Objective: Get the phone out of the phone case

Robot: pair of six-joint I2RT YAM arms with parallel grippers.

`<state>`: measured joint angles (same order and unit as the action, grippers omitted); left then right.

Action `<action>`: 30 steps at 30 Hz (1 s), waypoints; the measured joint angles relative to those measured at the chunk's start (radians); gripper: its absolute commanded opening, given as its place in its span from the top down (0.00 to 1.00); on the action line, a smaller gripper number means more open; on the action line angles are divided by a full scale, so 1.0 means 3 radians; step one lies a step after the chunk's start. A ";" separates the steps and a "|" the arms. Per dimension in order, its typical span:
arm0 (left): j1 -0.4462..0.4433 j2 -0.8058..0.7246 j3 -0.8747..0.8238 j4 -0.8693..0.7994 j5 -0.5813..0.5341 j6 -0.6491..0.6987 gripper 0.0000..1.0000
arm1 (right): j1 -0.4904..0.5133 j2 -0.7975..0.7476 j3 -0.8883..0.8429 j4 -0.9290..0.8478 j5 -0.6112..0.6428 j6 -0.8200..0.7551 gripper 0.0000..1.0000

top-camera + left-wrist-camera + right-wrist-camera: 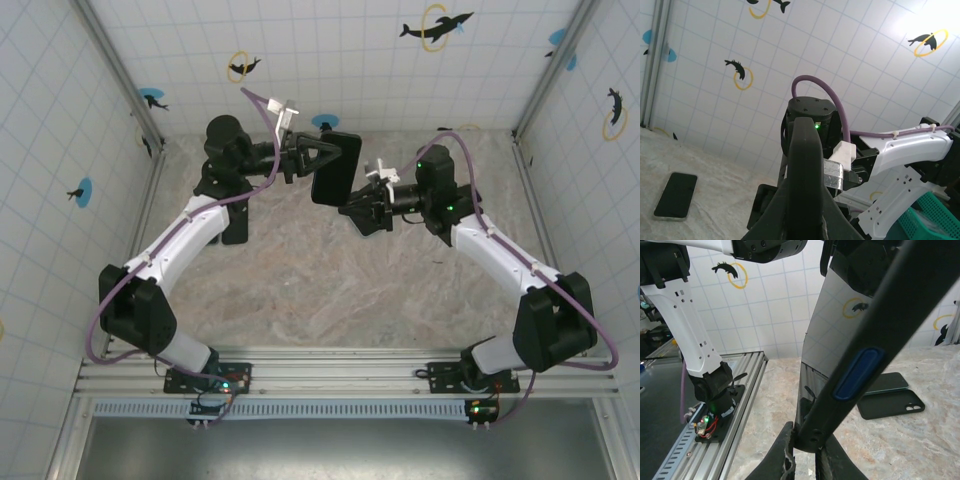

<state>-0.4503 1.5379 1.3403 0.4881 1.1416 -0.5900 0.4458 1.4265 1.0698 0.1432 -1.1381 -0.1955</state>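
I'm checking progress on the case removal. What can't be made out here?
Top external: whether the cased phone has begun separating; too small and dark.
Left wrist: the cased phone's face, seen edge-on; the left gripper has its finger bases cut off by the bottom edge.
Right wrist: the cased phone's upper end, cut off by the top edge.

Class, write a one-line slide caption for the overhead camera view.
Left hand grips the cased phone and right hand closes on it, above the table.

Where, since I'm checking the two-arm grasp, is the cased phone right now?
Top view: the cased phone is held above the table near its far middle, between the left claw and the right claw.
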 measured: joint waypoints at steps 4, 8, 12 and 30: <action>0.0006 0.0057 0.0038 0.0022 0.0000 -0.0146 1.00 | 0.0015 0.0001 0.0071 -0.0205 0.0106 -0.0244 0.88; -0.0003 0.0097 0.0074 0.0066 -0.0006 -0.0272 1.00 | 0.0042 -0.0032 0.0078 -0.0211 0.0228 -0.0286 0.89; -0.0019 0.0097 0.0088 0.0137 -0.0060 -0.0381 1.00 | 0.0083 -0.0113 0.0078 -0.0242 0.0467 -0.0448 0.90; -0.0164 0.0053 0.0158 0.0046 -0.0565 -0.0601 1.00 | 0.0074 -0.0387 -0.0463 0.0918 0.1002 0.0603 0.78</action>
<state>-0.4995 1.5539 1.3876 0.5018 0.9722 -0.7704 0.4679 1.3106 0.9310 0.4187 -0.8375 -0.0147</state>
